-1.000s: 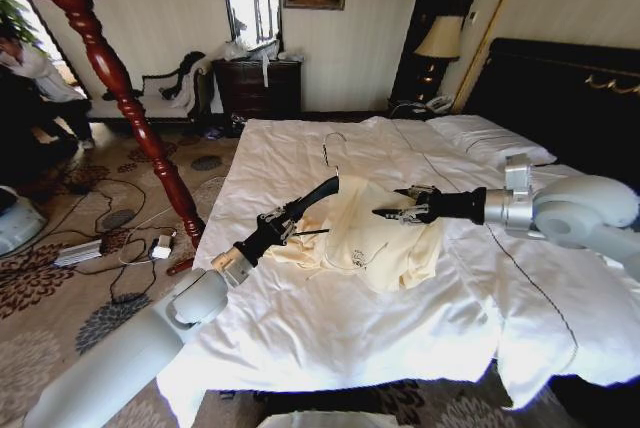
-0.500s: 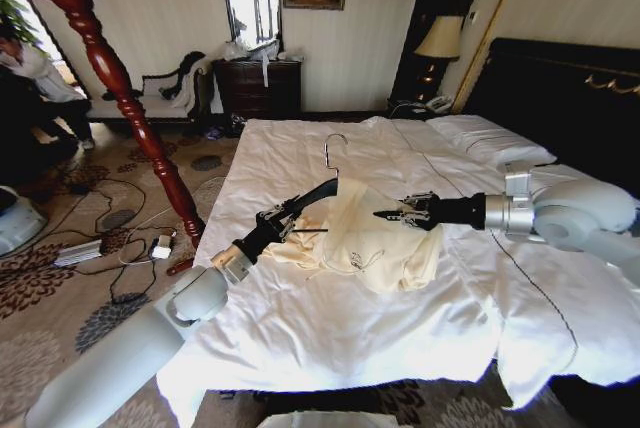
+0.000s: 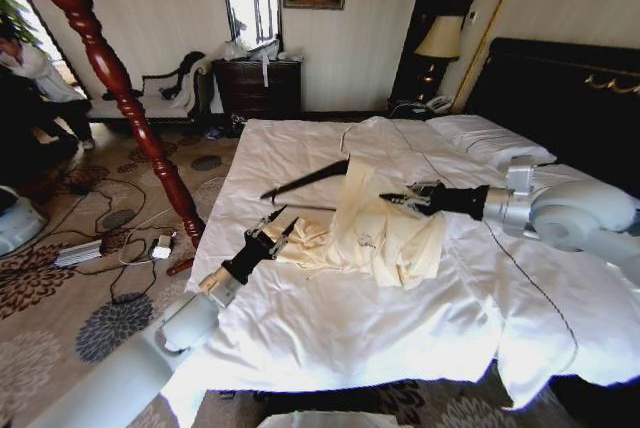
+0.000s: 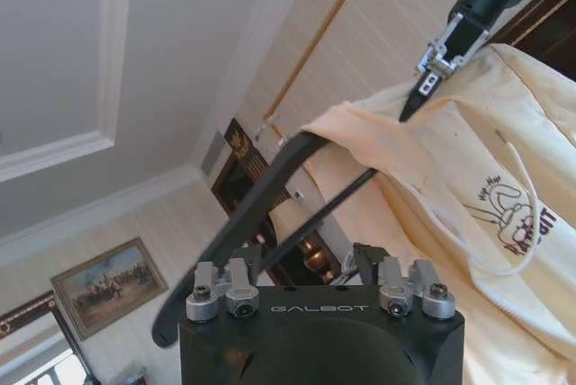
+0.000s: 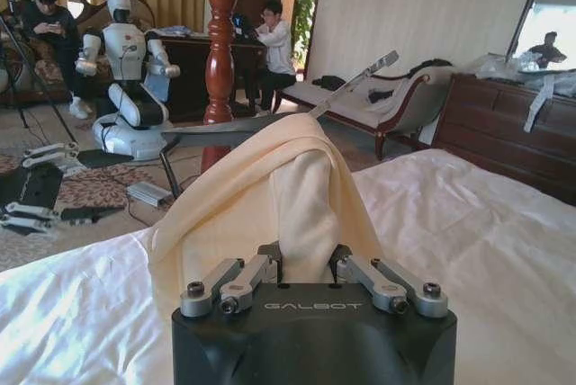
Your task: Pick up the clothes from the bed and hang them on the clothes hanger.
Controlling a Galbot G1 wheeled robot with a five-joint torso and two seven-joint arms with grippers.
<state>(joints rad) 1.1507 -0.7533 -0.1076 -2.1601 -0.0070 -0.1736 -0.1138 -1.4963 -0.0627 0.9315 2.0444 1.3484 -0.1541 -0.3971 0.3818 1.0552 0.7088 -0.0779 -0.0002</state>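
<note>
My left gripper [image 3: 270, 231] is hanging open near the bed's [image 3: 330, 348] left edge, having let go of the clothes hanger [image 3: 305, 180] and drawn back from it. The hanger is now tilting free, one arm tucked inside the clothes [image 3: 385, 233] raised over the duvet. My right gripper [image 3: 392, 198] is pinching the cream fabric, having just closed on it.
</note>
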